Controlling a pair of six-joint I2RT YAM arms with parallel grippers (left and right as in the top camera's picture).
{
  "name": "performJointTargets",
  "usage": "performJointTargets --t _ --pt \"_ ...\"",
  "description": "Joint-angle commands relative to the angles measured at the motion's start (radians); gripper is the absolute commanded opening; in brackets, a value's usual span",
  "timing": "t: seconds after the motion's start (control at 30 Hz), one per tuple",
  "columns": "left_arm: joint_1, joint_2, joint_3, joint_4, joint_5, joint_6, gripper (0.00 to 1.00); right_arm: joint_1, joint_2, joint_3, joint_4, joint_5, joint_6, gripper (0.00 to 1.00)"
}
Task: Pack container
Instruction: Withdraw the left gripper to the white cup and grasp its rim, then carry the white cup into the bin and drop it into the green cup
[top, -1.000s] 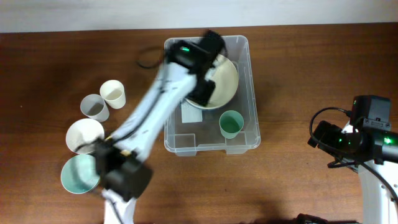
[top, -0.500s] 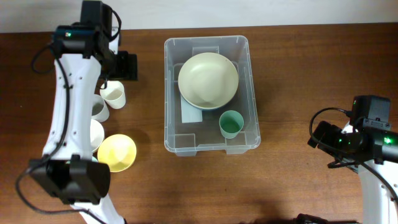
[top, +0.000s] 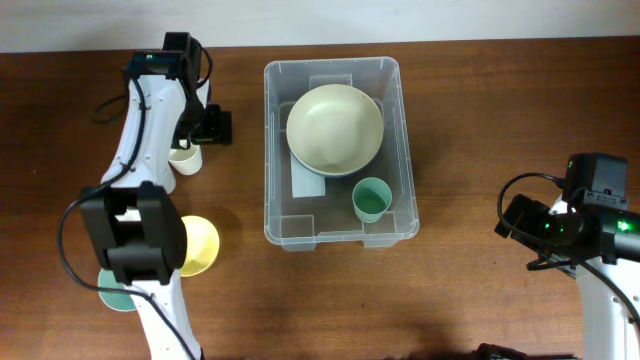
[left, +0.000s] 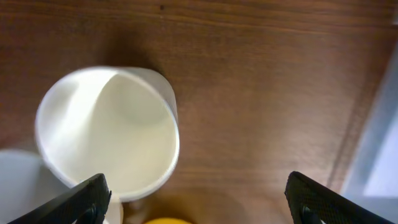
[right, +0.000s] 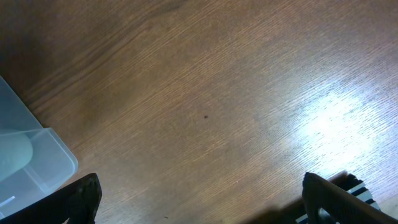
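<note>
The left wrist view is showing the left gripper (left: 199, 208) with its fingers spread wide above a white cup (left: 109, 134), which the overhead is only half showing; the container (top: 272, 180) is sitting mid-table, to the cup's right; the right gripper (right: 202, 205) is hanging spread over bare table (right: 205, 93); since the earlier frame the left gripper has been shifting nearer, over the cup.

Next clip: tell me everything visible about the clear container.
The container is a clear plastic rectangular bin with a rounded rim, open-topped, sitting flat on the brown wooden table. Inside: a cream bowl at the far end and a small upright green cup nearer. A white label on its floor shows partly beneath the bowl.
</note>
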Motion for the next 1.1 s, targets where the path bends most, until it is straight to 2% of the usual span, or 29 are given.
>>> performJointTargets --t 0.0,0.1,0.17,0.3,0.33,0.57,0.7,0.9,1.07 --pt "0.007 0.063 -0.003 0.011 0.008 0.013 0.91 -0.005 0.0 0.018 0.0 -0.003 0.0 0.99" --pt "0.007 0.111 -0.003 0.016 0.007 0.013 0.73 -0.005 0.0 0.018 0.0 -0.003 -0.006 0.99" --pt "0.007 0.131 -0.003 0.014 0.007 0.013 0.66 -0.005 0.0 0.018 0.0 -0.003 -0.006 0.99" --pt "0.007 0.134 -0.002 0.014 -0.005 0.013 0.34 -0.005 0.0 0.018 0.0 -0.003 -0.006 0.99" --pt "0.007 0.134 -0.002 0.014 -0.016 0.013 0.31 -0.005 0.0 0.018 0.0 -0.003 -0.006 0.99" --pt "0.005 0.132 0.054 -0.028 -0.048 0.013 0.13 -0.005 0.0 0.018 0.0 -0.003 -0.007 0.99" --pt "-0.004 0.12 0.209 -0.135 -0.047 0.012 0.01 -0.005 0.0 0.018 0.0 -0.003 -0.006 0.99" --pt "-0.066 0.071 0.453 -0.278 -0.002 0.012 0.0 -0.005 0.0 0.018 0.0 -0.003 -0.006 0.99" --pt "-0.14 -0.001 0.565 -0.359 0.082 0.012 0.01 -0.005 0.0 0.018 0.0 -0.003 -0.006 0.99"
